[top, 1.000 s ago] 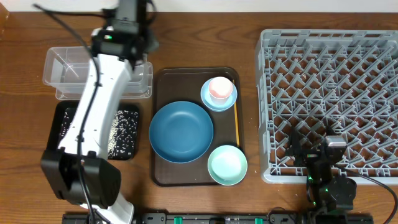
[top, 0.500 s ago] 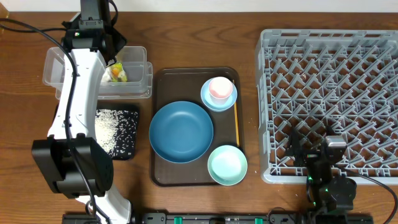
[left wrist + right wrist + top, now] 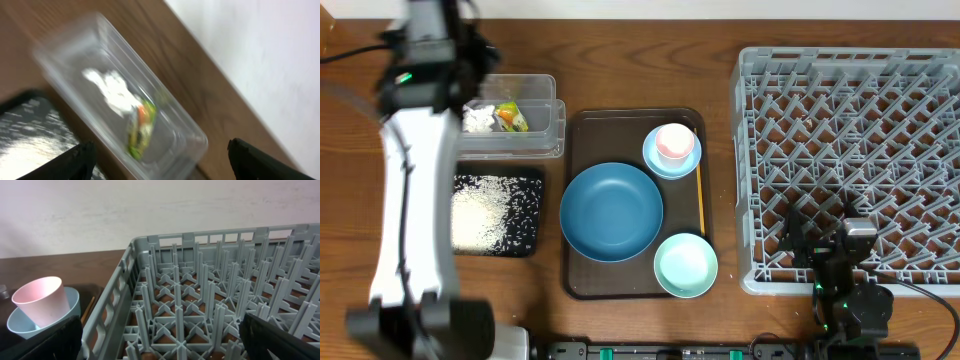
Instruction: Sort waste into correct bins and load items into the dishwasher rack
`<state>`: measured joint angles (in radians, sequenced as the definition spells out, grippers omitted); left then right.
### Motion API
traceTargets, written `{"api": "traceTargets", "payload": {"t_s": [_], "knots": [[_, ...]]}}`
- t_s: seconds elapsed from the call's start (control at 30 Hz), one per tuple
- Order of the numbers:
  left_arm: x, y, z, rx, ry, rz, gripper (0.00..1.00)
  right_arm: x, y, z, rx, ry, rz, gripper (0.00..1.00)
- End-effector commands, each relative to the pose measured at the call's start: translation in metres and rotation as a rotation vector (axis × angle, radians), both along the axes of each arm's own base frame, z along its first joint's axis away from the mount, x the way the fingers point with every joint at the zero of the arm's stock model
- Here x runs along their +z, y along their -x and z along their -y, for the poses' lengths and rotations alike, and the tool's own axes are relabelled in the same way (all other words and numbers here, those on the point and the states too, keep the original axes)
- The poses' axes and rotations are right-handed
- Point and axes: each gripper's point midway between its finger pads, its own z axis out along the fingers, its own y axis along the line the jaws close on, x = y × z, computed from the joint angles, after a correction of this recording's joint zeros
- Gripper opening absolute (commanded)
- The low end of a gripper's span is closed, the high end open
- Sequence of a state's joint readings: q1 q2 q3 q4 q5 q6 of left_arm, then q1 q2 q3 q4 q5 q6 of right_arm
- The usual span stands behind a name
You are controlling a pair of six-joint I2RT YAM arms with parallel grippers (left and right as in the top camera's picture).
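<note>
At the worktop's (image 3: 650,60) far-left corner, the clear tub (image 3: 558,120) holds the crumpled tissue (image 3: 478,118) & the yellow-green wrapper (image 3: 512,118) side by side, tissue on the left; can't tell if they touch. In the left wrist view (blurred) both lie ahead of the left fingers (image 3: 75,160), framed between them, untouched. Those fingers stand wide apart w/ nothing in them. From overhead the left arm covers the tub's left end. Rice grains (image 3: 480,215) lie spread in the black tray (image 3: 532,228), just in front of the tub. The brown tray (image 3: 582,130) beside both carries the dk-blue plate (image 3: 611,211), the mint bowl (image 3: 686,265) at its near-right corner, & the lt-blue dish (image 3: 655,160) w/ the pink cup (image 3: 673,142) standing in it. The grey rack (image 3: 850,120) sits to the right. The right fingers (image 3: 45,342) hang at the rack's near edge, also wide apart, gripping nothing; cup & dish show off to their left, well apart from them.
</note>
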<state>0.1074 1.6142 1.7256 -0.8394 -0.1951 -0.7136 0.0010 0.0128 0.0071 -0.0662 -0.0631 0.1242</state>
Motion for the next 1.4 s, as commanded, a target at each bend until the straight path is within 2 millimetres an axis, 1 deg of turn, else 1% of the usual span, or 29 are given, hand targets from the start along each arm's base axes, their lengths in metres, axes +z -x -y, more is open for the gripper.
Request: {"api": "traceTargets", "payload": {"t_s": [0.0,0.03,0.17,0.3,0.47,0.7,0.77,0.83,0.9,0.93,0.97,1.03,1.13,1.2,1.23,1.3,1.37], "knots": [[0.023,0.036,-0.049,0.156,-0.06,0.013,0.88,-0.001,0.0,0.002,-0.009,0.009,-0.002,0.99],[0.023,0.048,-0.06,0.19,-0.063,-0.005,0.92,-0.001,0.0,0.002,-0.009,0.009,-0.002,0.99],[0.012,0.09,-0.094,0.3,-0.043,-0.101,0.93,-0.001,0.0,0.002,-0.009,0.009,-0.002,0.99],[0.004,0.112,-0.112,0.363,-0.026,-0.16,0.93,-0.001,0.0,0.002,-0.009,0.009,-0.002,0.99],[0.003,0.12,-0.122,0.397,-0.022,-0.164,0.94,-0.001,0.0,0.002,-0.009,0.009,-0.002,0.99],[0.003,0.12,-0.122,0.397,-0.022,-0.164,0.94,0.001,0.0,0.002,-0.009,0.005,0.004,0.99],[0.003,0.12,-0.122,0.397,-0.023,-0.164,0.94,0.001,0.0,0.001,-0.003,-0.035,0.004,0.99],[0.003,0.12,-0.122,0.397,-0.022,-0.164,0.94,0.004,0.001,-0.008,0.042,-0.15,0.004,0.99],[0.003,0.12,-0.122,0.397,-0.022,-0.164,0.94,0.011,0.006,-0.036,0.194,-0.423,-0.027,0.99],[0.003,0.12,-0.122,0.397,-0.022,-0.164,0.94,0.014,0.012,-0.054,0.294,-0.577,-0.075,0.99],[0.003,0.12,-0.122,0.397,-0.022,-0.164,0.94,0.015,0.024,-0.077,0.423,-0.753,-0.173,0.99],[0.003,0.12,-0.122,0.397,-0.022,-0.164,0.94,0.014,0.053,-0.113,0.626,-1.021,-0.418,0.99],[0.003,0.12,-0.122,0.397,-0.022,-0.164,0.95,0.021,0.057,-0.118,0.632,-1.216,-0.515,0.99],[0.003,0.12,-0.122,0.397,-0.022,-0.164,0.95,0.029,0.056,-0.116,0.617,-1.335,-0.536,0.99],[0.003,0.12,-0.122,0.397,-0.022,-0.164,0.94,0.043,0.057,-0.116,0.65,-1.353,-0.502,0.99],[0.003,0.12,-0.122,0.397,-0.022,-0.164,0.94,0.081,0.065,-0.114,0.765,-1.303,-0.346,0.99],[0.003,0.12,-0.122,0.397,-0.023,-0.164,0.94,0.123,0.077,-0.11,0.851,-1.241,-0.177,0.99]]}}
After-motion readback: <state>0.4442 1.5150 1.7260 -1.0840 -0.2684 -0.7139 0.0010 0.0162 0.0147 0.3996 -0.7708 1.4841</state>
